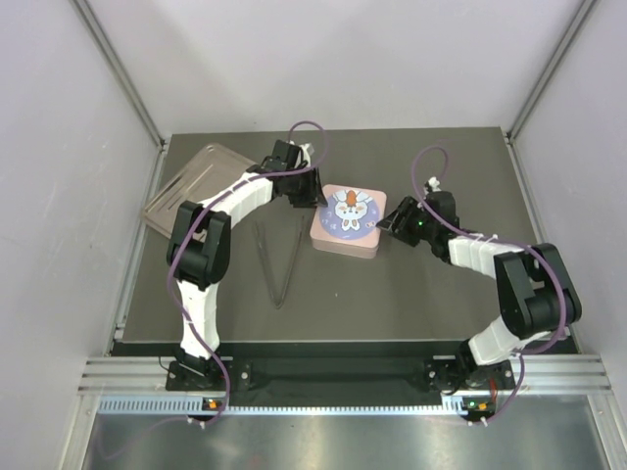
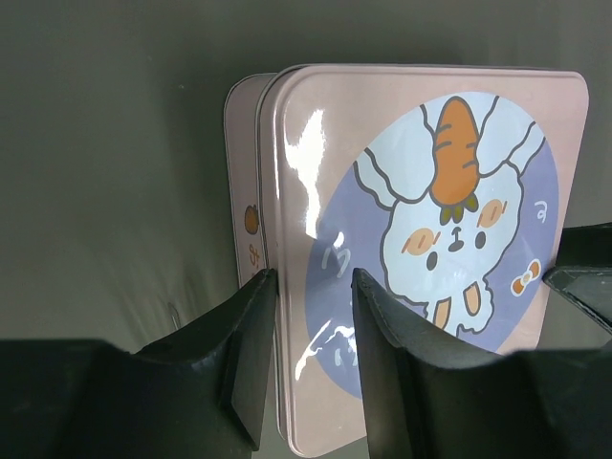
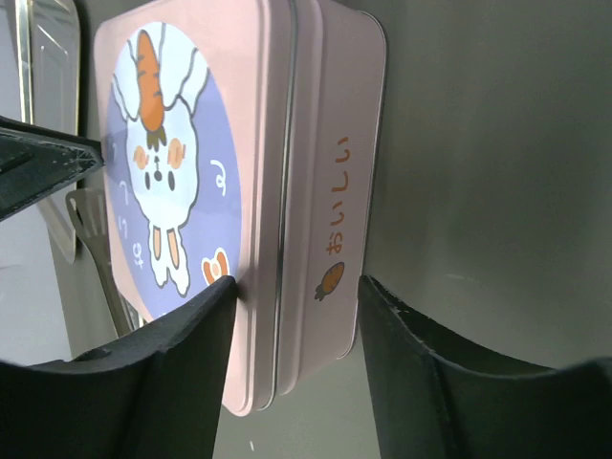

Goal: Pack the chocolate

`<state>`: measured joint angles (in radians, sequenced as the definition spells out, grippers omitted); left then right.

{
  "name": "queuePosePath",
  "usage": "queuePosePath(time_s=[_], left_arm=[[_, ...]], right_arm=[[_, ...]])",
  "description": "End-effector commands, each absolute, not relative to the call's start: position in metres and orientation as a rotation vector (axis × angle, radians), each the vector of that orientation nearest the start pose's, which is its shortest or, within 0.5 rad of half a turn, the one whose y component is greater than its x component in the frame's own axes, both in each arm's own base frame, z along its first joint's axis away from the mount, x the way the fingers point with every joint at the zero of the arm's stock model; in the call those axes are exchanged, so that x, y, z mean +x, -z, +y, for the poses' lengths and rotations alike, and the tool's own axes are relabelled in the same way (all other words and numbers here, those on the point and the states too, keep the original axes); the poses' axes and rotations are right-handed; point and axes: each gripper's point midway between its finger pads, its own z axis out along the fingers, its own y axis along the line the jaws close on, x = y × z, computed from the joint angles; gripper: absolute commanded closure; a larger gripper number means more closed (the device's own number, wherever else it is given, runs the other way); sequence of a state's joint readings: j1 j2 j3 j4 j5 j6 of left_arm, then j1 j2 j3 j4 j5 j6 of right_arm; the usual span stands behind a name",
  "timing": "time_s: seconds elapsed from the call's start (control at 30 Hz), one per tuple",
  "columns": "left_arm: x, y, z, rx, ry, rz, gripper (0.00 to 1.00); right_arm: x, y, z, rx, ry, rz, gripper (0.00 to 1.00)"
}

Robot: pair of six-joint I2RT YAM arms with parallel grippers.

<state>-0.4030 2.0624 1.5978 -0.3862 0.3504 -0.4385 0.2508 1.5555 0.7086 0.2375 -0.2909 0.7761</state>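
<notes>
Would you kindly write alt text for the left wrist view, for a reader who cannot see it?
A square pink tin with a cartoon rabbit and carrot printed on top lies on a dark table and fills most of the view. The black left gripper reaches in from below, jaws apart astride the tin's rim.

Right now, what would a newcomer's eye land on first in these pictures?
The pink tin with a cartoon rabbit and carrot on its lid, at the middle of the table, stands out first. The left gripper and right gripper flank it at opposite edges, fingers astride its rim. A pair of tongs lies just left of the tin, with a clear tray at the far left.
</notes>
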Motion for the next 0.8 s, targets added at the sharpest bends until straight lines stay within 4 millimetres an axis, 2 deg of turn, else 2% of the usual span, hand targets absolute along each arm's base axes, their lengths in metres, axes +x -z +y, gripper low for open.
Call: queuePosePath(time_s=[0.0, 0.07, 0.2, 0.27, 0.4, 0.63, 0.77], left_arm=[[0.443, -0.094, -0.281, 0.151, 0.820, 2.486, 0.58], [0.442, -0.091, -0.282, 0.150, 0.824, 2.493, 0.58], [0.443, -0.089, -0.281, 0.149, 0.812, 2.495, 0.58], [0.443, -0.088, -0.281, 0.152, 0.810, 2.498, 0.59], [0.442, -0.091, -0.283, 0.160, 0.828, 2.495, 0.60], [0.445, -0.112, -0.290, 0.167, 0.866, 2.453, 0.62], [0.444, -0.113, -0.295, 0.164, 0.895, 2.457, 0.65]], right_arm=[[0.368, -0.063, 0.177, 0.383, -0.840, 2.268, 0.48], [0.367, -0.055, 0.176, 0.389, -0.832, 2.282, 0.52], [0.362, -0.038, 0.175, 0.415, -0.827, 2.305, 0.70], [0.361, -0.035, 0.174, 0.414, -0.830, 2.303, 0.73], [0.361, -0.038, 0.173, 0.406, -0.839, 2.291, 0.66], [0.369, -0.068, 0.175, 0.337, -0.841, 2.232, 0.57], [0.373, -0.078, 0.176, 0.320, -0.843, 2.215, 0.55]])
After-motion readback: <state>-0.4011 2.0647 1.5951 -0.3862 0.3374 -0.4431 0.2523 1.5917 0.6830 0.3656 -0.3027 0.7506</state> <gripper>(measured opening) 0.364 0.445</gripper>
